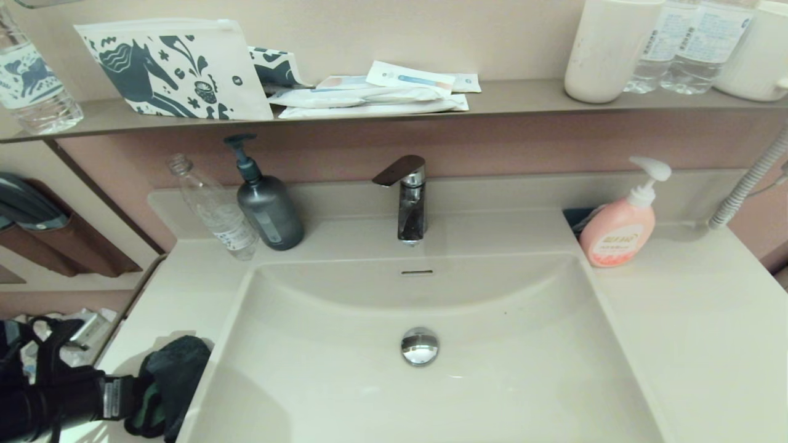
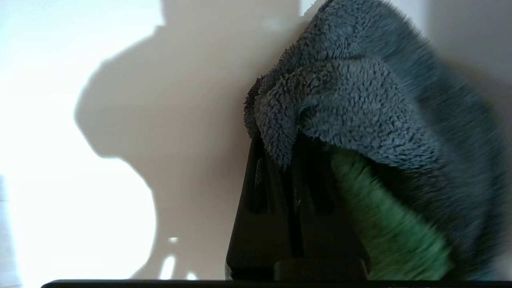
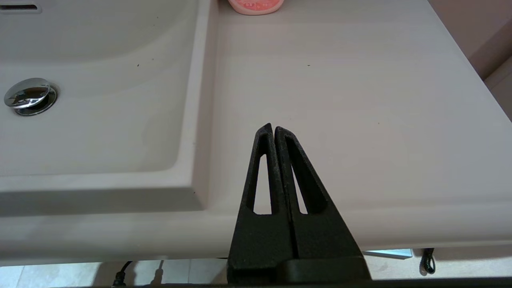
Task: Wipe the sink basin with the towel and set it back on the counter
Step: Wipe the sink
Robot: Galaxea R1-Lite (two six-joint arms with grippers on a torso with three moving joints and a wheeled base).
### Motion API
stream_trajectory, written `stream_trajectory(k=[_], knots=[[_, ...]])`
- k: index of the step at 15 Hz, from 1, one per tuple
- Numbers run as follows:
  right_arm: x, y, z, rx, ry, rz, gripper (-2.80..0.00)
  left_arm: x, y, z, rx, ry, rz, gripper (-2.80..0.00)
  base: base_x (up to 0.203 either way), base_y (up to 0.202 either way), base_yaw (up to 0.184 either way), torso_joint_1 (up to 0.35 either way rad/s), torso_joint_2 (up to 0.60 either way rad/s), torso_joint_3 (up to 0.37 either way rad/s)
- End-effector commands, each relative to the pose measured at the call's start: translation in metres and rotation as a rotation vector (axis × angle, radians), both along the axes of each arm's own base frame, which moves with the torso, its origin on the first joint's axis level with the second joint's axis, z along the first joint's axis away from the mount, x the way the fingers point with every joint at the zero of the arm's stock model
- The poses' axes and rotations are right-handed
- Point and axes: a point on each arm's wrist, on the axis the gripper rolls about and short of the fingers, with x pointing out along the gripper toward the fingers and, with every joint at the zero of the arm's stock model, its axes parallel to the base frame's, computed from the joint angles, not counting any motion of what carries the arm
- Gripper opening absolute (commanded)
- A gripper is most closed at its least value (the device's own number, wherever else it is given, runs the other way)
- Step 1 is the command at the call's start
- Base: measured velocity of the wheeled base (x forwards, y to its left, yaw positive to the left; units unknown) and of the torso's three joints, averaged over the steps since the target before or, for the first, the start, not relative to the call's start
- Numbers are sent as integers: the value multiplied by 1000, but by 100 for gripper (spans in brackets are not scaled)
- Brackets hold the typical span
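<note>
The towel (image 1: 175, 381), a plush dark grey microfibre cloth with a green inner face, is seen bunched at the near left corner of the surface (image 1: 178, 289), just beside the rim of the sink basin (image 1: 345, 381). It is clamped between the fingers of the left gripper (image 1: 138, 400), which are closed on a fold. The step in hand is judged to be either the pickup or the return; which cannot be told. If wiping remains, the cloth must be carried over the rim onto the smooth, rounded off-white basin. The right gripper (image 3: 273, 130) is held over the near right edge, fingers pressed together, empty.
</note>
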Motion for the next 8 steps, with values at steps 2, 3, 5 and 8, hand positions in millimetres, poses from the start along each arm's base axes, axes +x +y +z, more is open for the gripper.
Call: stream_trajectory(k=[2, 3, 5, 8], knots=[[0, 0, 0, -1, 2, 1, -280, 10, -20, 11, -80, -22, -1, -280, 0, 0, 0, 0, 0, 0], [0, 0, 0, -1, 0, -1, -280, 15, -25, 15, -85, -28, -8, -280, 0, 0, 0, 0, 0, 0], [0, 0, 0, -1, 1, 1, -280, 24, -27, 15, -85, -28, -22, -280, 0, 0, 0, 0, 0, 0], [0, 0, 0, -1, 2, 1, -280, 35, -25, 14, -103, -23, -17, -280, 0, 0, 0, 0, 0, 0]])
